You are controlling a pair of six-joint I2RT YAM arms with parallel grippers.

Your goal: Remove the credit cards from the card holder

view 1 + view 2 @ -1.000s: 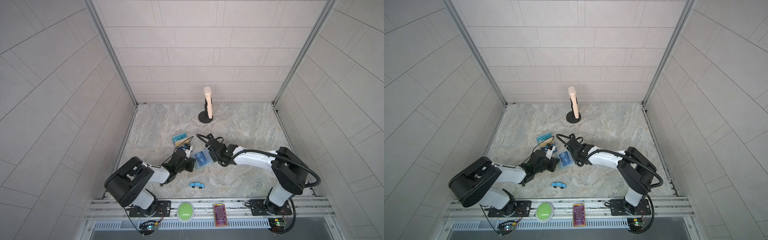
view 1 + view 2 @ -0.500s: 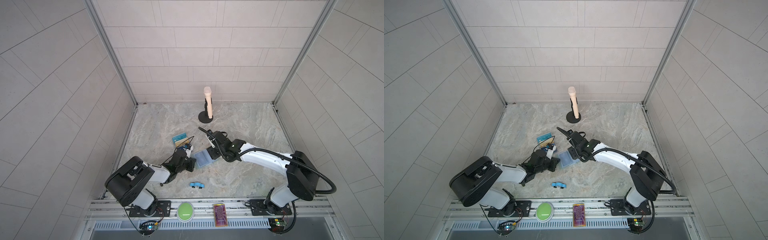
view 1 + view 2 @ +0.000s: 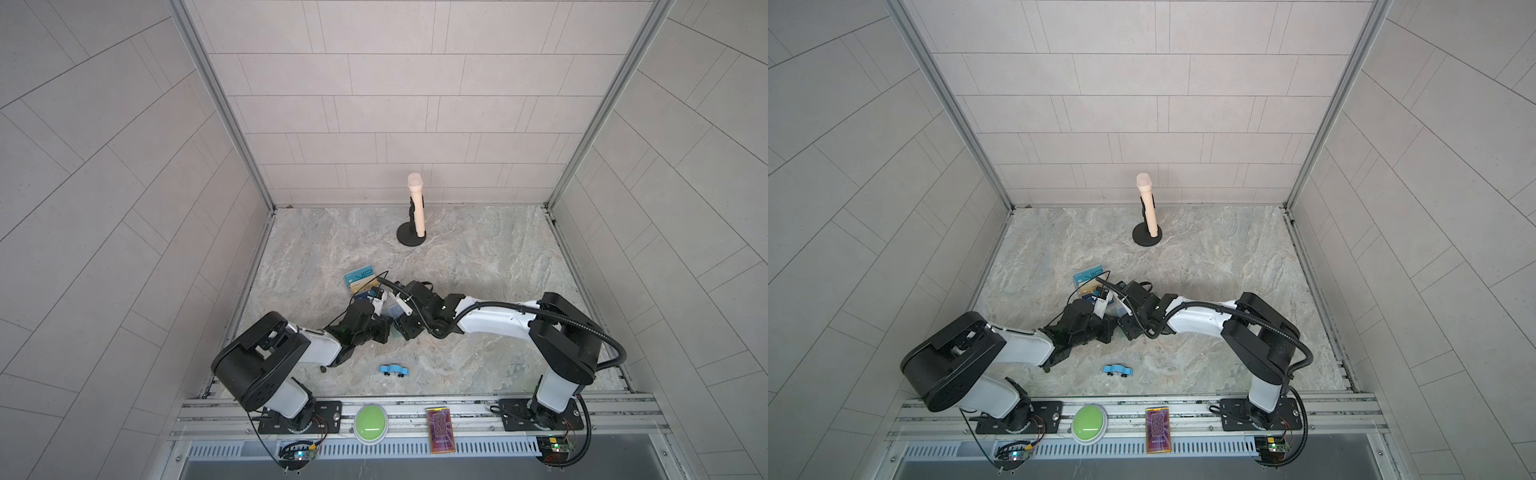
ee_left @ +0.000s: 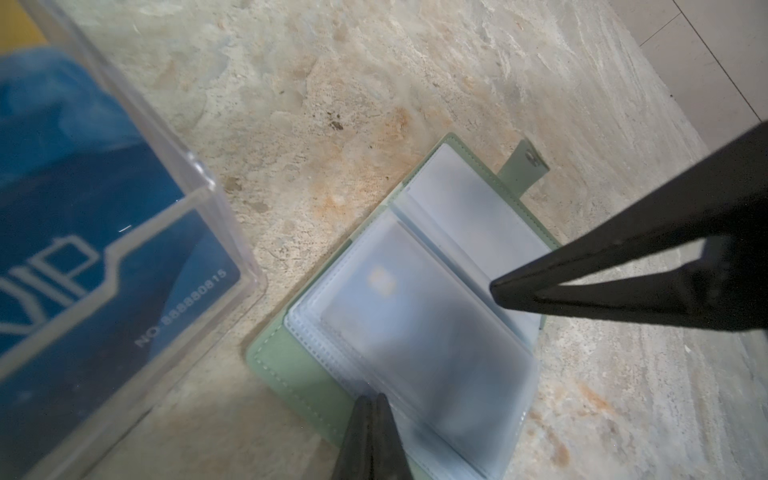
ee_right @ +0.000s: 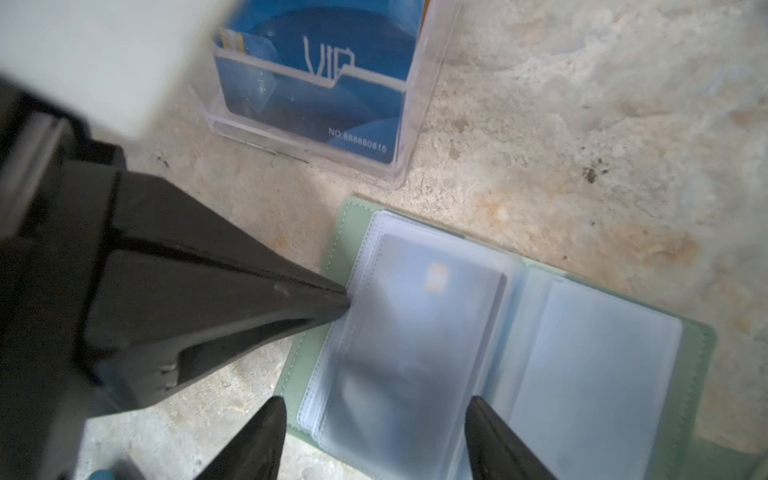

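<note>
ITEM — card holder [image 5: 351,224]: mint-green, open flat on desk [image 5: 582,104], just beside clear acrylic stand [image 5: 420,83] w/ blue "VIP" card [image 5: 316,104]. Snap tab [image 4: 524,166] sticks out past one cover edge. Mostly hidden under the arms in both top views.

CONTENTS: credit card [image 5: 415,332], pale w/ gold chip, inside the top clear sleeve of the page stack on one side of the spine. Facing sleeve [image 5: 594,374] looks empty. Cards lower in the stack: can't tell.

LEFT: left hand [image 5: 343,299] clenched, tip touching the stack's outer long edge, opp. the spine. Pinching a sleeve or only pinning it — can't tell.

RIGHT: right hand [image 5: 374,399] released, fingers wide apart, one to each side of the card's near short end.

KEY RELATION: card's long axis runs straight ahead of right hand, parallel to spine; left hand comes in across that axis. Right hand judged better placed for the draw, left as hold-down.

STATUS (est.): top card not yet drawn. Fingers span the card's width, not its faces, so a re-angle to nip the end is prob. needed. Sleeve mouth pos. not discernible; risk of dragging the whole holder.
</note>
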